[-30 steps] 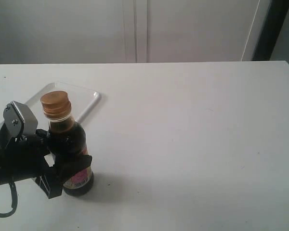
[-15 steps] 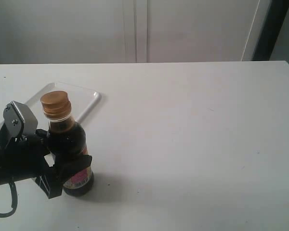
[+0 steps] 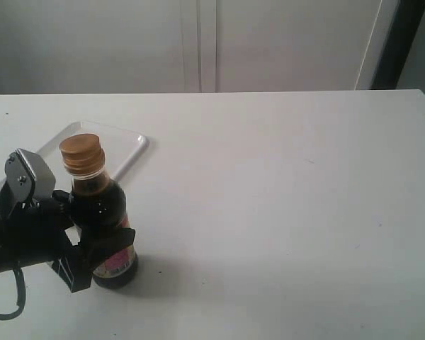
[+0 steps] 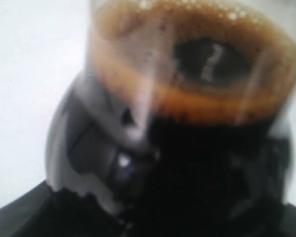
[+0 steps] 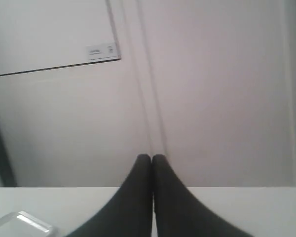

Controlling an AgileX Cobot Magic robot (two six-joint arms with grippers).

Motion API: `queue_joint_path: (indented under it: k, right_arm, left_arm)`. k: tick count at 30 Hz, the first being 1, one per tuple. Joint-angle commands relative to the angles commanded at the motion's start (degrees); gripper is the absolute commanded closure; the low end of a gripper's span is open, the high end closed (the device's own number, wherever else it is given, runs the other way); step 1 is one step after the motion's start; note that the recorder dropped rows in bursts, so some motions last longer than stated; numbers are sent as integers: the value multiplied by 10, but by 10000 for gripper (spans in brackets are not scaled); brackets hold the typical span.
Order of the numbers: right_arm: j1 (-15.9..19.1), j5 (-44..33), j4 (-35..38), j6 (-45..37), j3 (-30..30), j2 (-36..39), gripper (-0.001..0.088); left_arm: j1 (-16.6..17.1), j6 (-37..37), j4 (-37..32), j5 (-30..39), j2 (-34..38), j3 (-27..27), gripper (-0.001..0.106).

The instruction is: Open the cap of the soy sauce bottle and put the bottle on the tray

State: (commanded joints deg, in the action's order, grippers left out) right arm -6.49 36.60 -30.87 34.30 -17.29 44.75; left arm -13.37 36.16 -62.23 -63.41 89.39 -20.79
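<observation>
The soy sauce bottle (image 3: 103,212) stands upright on the white table at the front left, its golden-brown cap (image 3: 81,153) down over the neck. My left gripper (image 3: 85,244) is shut on the bottle's lower body from the left side. In the left wrist view the bottle (image 4: 187,108) fills the frame, dark and blurred, hiding the fingers. The white tray (image 3: 131,149) lies just behind the bottle, partly hidden by it. My right gripper (image 5: 151,159) is shut with nothing in it, pointing at the back wall; it is out of the exterior view.
The white table (image 3: 283,212) stretches wide to the right of the bottle. A pale wall with a vertical seam (image 3: 198,42) stands behind. A corner of the tray (image 5: 24,222) shows low in the right wrist view.
</observation>
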Motion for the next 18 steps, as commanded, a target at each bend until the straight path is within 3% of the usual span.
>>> queue_joint_path:
  k: [8, 18]
  right_arm:
    - [-40, 65, -107, 52, -14, 116, 868]
    - [-85, 104, -254, 174, -79, 196, 868]
  left_arm:
    - [0, 0, 0, 0, 0, 0, 1053]
    - [0, -1, 0, 0, 0, 0, 1053]
